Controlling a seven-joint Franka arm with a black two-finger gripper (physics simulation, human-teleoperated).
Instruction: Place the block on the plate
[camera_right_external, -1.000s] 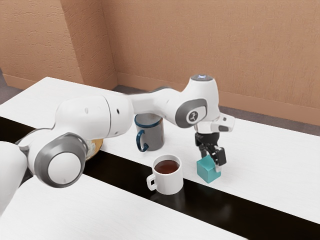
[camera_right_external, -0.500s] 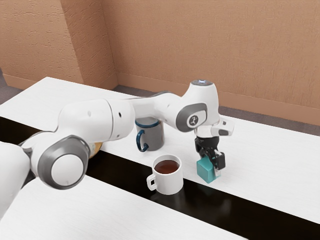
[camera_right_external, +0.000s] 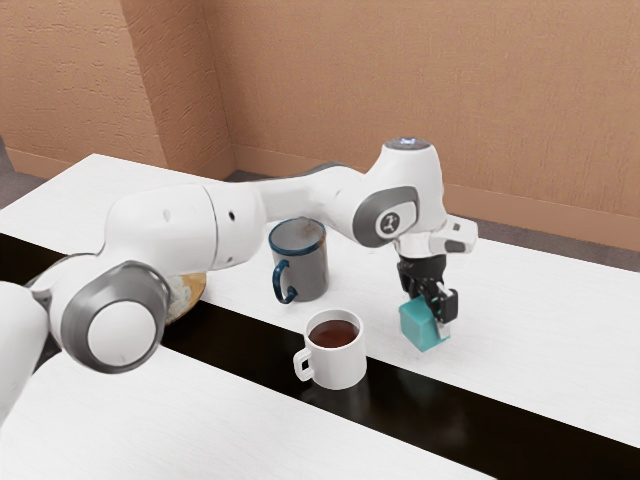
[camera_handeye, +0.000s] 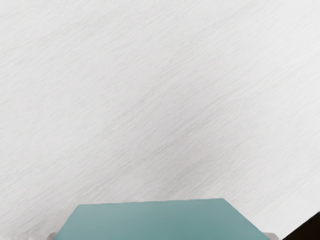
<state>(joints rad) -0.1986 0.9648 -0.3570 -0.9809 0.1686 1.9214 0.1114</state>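
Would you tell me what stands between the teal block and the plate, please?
In the exterior view, the white mug and the grey mug stand between the teal block and the partly hidden plate.

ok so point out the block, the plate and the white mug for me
Block (camera_right_external: 416, 328): exterior view, on a side face.
Plate (camera_right_external: 198, 291): exterior view, on its rim.
White mug (camera_right_external: 340, 368): exterior view, on its outer wall.

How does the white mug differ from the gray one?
The white mug is all white; the gray mug has a blue rim and handle. The gray mug looks taller, the white mug squatter. The white mug holds dark reddish liquid; I can't tell what the gray mug holds. Both stand upright with one handle.
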